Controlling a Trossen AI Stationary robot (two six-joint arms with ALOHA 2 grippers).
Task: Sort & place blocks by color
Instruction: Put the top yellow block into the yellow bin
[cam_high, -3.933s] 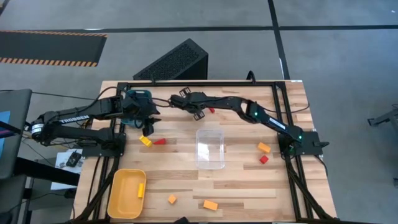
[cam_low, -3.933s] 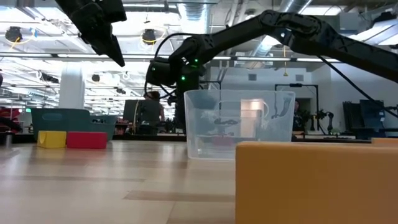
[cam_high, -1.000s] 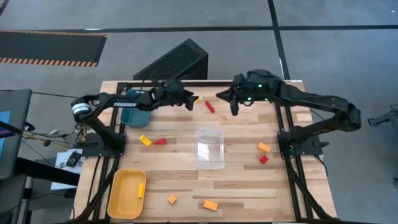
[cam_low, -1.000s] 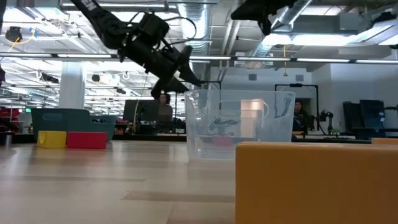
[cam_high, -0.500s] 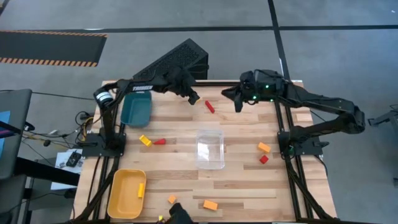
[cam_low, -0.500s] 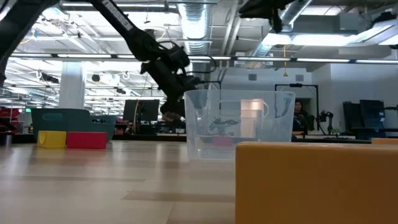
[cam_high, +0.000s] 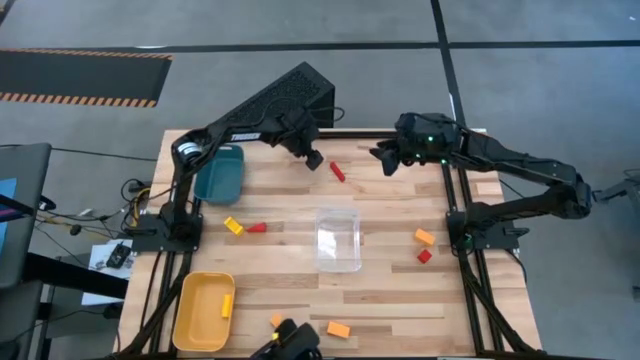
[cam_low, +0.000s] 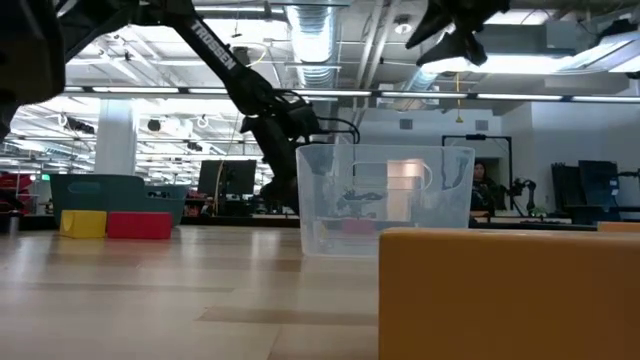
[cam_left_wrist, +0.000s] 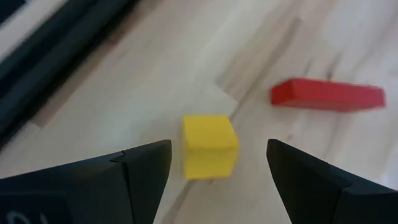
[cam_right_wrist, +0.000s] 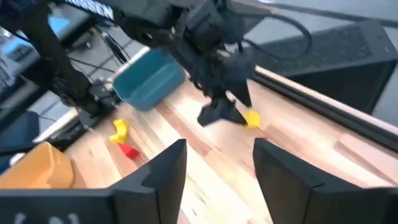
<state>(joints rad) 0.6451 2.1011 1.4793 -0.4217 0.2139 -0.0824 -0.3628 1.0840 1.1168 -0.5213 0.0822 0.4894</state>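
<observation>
Table (cam_high: 400, 300): blocks are scattered on every side of the clear plastic box. Judged risk: a wide sweep of either arm knocks loose blocks out of place.
Teal tray (cam_high: 220, 172): beyond the box and off to its left-arm side. My left arm stretches past it, so a low return path could catch its rim.
Yellow tray (cam_high: 200, 312): nearer than the box, left-arm side, with a yellow bar (cam_high: 227, 305) inside. It looks the likely home for yellow, a long carry during which a poor grip would drop the load.
Clear plastic box (cam_high: 338, 238): the landmark, mid-table. It lies close to that carry path and could be struck.
Left claw (cam_high: 313, 159): beyond the box's far end, released, jaws spread wide with nothing held. They stand either side of the yellow cube. Closing off-centre would push or twist it out.
Right claw (cam_high: 385, 163): beyond the box's far end, right-arm side, fingers apart and empty. It is near my left claw, so contact is possible if both move.
Red bar (cam_high: 338, 172): just beyond the box, between the claws, beside the cube. A finger coming down could nudge it.
Yellow cube (cam_left_wrist: 209, 146): on the wood between my left fingers, not yet gripped.
</observation>
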